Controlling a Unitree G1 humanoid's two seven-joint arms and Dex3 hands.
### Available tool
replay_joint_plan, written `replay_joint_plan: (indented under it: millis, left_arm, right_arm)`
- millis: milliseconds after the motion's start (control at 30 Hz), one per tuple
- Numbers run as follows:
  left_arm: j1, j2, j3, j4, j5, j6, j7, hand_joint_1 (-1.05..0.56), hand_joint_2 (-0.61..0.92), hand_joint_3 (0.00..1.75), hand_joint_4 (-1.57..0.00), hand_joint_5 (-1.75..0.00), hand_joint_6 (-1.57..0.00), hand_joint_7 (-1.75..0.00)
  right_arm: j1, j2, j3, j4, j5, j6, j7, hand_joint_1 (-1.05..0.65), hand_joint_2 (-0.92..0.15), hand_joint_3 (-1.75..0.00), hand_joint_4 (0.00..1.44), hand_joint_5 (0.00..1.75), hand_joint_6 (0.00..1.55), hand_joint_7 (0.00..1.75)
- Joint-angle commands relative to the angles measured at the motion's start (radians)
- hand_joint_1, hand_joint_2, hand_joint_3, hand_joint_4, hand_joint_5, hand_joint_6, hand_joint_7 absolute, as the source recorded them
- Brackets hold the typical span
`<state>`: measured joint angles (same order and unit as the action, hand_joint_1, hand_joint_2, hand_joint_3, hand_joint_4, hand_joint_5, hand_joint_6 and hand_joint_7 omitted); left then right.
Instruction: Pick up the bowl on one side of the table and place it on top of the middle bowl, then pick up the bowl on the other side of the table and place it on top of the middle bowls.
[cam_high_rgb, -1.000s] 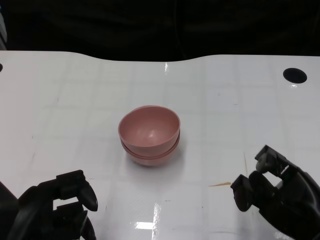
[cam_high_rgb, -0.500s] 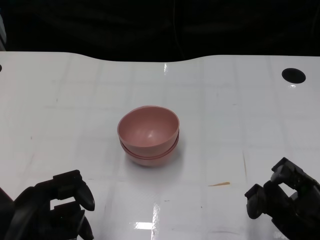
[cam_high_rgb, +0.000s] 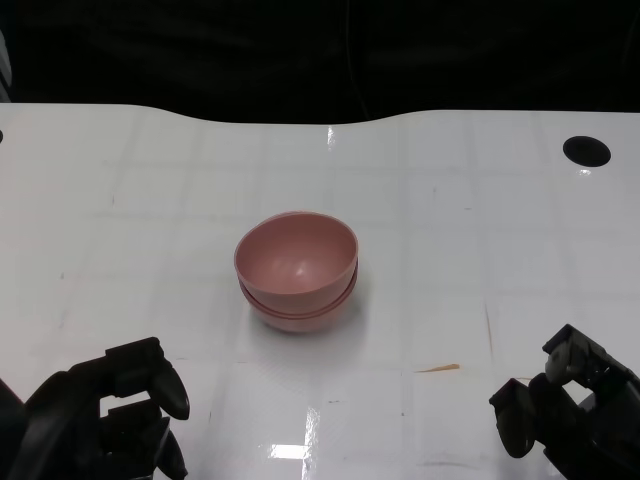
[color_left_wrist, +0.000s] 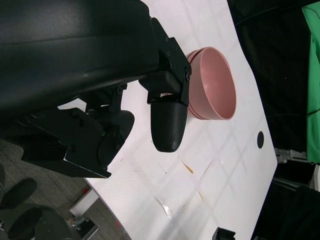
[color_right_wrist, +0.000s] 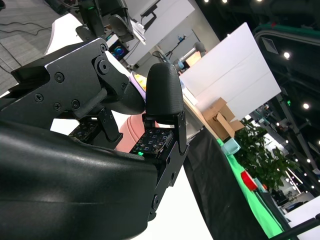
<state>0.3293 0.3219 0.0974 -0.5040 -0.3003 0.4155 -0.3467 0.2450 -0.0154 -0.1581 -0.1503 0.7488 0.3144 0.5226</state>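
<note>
- Pink bowls (cam_high_rgb: 297, 268) sit nested in one stack at mid-table (cam_high_rgb: 480, 230).
- Left hand (cam_high_rgb: 100, 425) hovers near the front edge, fingers loosely curled, holding nothing.
- Right hand (cam_high_rgb: 570, 415) hovers opposite, fingers nearly closed, empty, well clear of the stack.

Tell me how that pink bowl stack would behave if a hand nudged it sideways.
The pink bowl stack would probably slide rather than tip: it sits low and wide on a glossy white table. The top bowl leans slightly in the nest, so it may rock or shift. It looks rigid and light.
</note>
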Motion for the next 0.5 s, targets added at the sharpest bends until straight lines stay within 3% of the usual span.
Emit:
replay_joint_plan:
  millis: [33, 500]
  left_arm:
    - [-0.001, 0.014, 0.007, 0.009, 0.009, -0.001, -0.004, 0.28, 0.87, 0.96, -0.73, -1.75, -0.58, -1.75]
    - [-0.004, 0.008, 0.008, 0.016, 0.009, -0.002, 0.0, 0.28, 0.88, 0.95, -0.73, -1.75, -0.57, -1.75]
  right_arm:
    - [0.004, -0.011, -0.006, 0.001, -0.014, -0.013, 0.003, -0.05, -0.57, -1.22, 0.91, 1.7, 0.8, 1.46]
    - [-0.006, -0.01, -0.004, 0.024, -0.038, -0.026, 0.028, -0.04, -0.59, -1.19, 0.9, 1.74, 0.78, 1.51]
